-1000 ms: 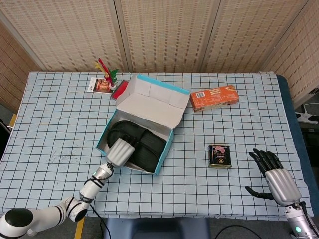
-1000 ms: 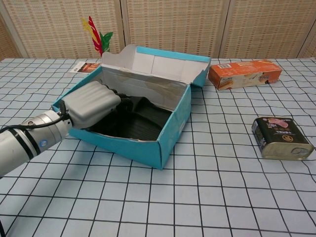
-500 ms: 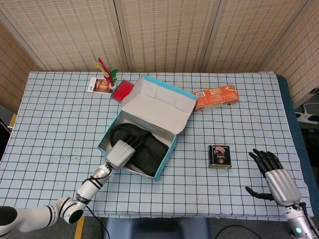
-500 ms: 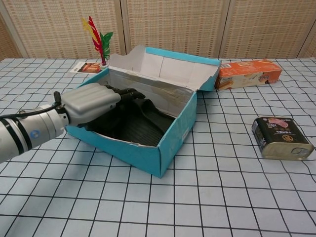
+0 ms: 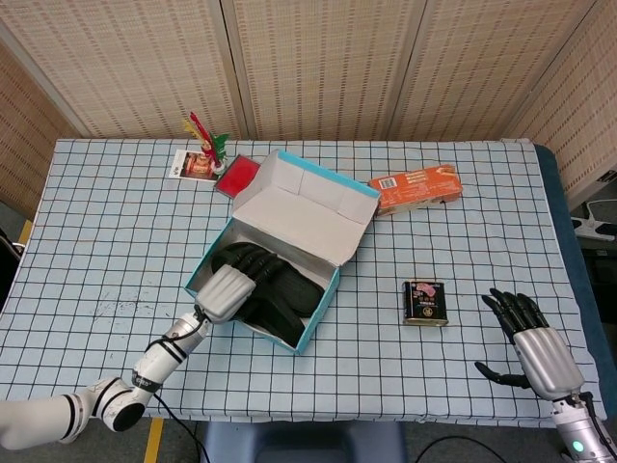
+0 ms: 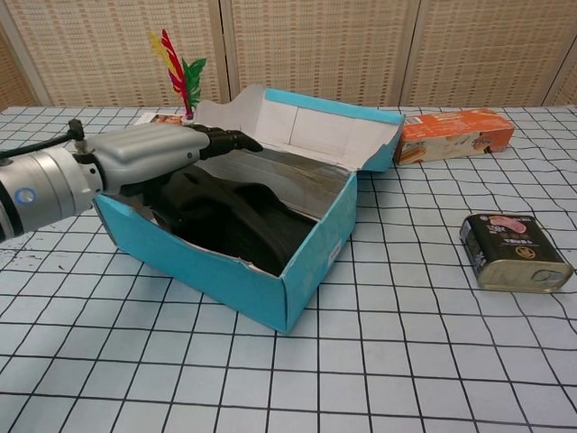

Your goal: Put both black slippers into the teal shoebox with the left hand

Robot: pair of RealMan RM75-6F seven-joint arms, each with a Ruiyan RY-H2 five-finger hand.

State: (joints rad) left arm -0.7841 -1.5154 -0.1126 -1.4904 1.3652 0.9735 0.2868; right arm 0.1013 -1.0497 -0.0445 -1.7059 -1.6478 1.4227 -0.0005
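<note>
The teal shoebox point(image 5: 314, 318) point(image 6: 225, 281) stands left of the table's middle, its lid point(image 5: 307, 210) folded up at the back. Both black slippers point(image 5: 281, 287) point(image 6: 245, 218) lie inside, side by side. My left hand point(image 5: 228, 292) point(image 6: 149, 155) hovers over the box's near-left corner. Its fingers point(image 6: 224, 140) stretch flat above the slippers and hold nothing. My right hand point(image 5: 533, 344) rests open near the front right table edge, far from the box; only the head view shows it.
An orange carton point(image 5: 415, 188) point(image 6: 448, 135) lies behind the box to the right. A dark tin point(image 5: 424, 302) point(image 6: 515, 252) sits right of the box. A feather ornament point(image 5: 204, 136) point(image 6: 175, 67), a card point(image 5: 192, 164) and a red pad point(image 5: 239, 176) are at the back left.
My left hand has come up but stays over the box, leaving the slipper inside. The box has turned and shifted slightly.
</note>
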